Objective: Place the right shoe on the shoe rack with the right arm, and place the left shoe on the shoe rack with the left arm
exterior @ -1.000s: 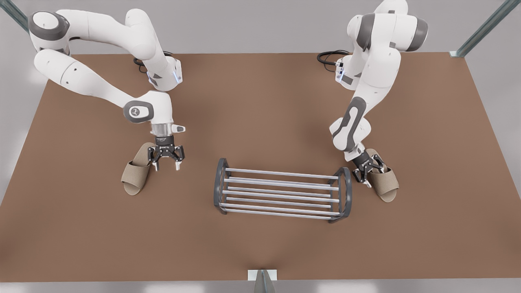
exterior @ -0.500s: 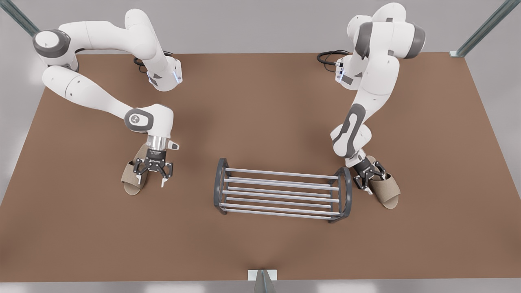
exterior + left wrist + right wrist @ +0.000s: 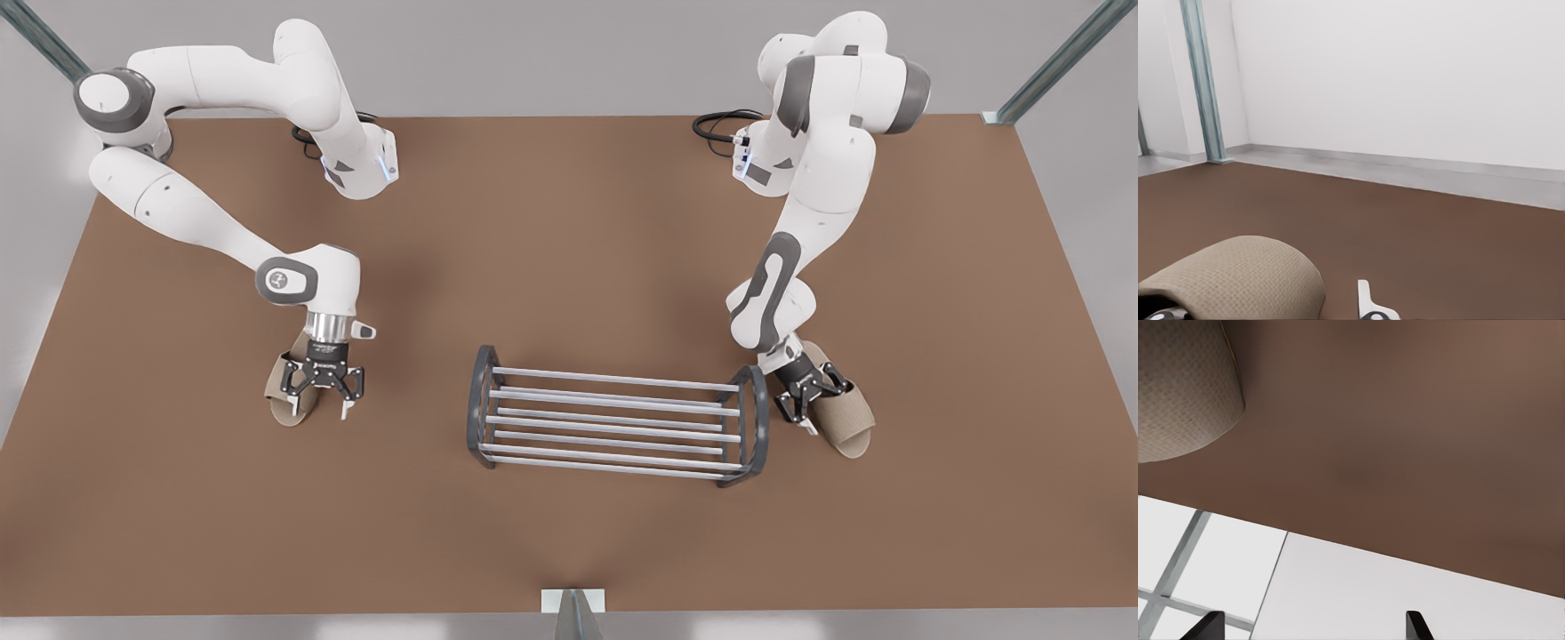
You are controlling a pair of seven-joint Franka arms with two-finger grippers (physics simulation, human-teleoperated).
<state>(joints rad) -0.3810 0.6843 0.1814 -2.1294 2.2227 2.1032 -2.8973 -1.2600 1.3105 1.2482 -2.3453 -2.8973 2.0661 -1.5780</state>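
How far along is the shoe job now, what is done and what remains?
Done: nothing; the shoe rack holds no shoe. In hand: the open left gripper and right gripper are down at the left shoe and right shoe, neither lifted. Left: grasp, carry, place both.

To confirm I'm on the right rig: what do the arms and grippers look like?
Two alike: arm on the front view's left, arm on the front view's right. White rounded links, grey joint covers, black cables at the bases. Each has a small black gripper.
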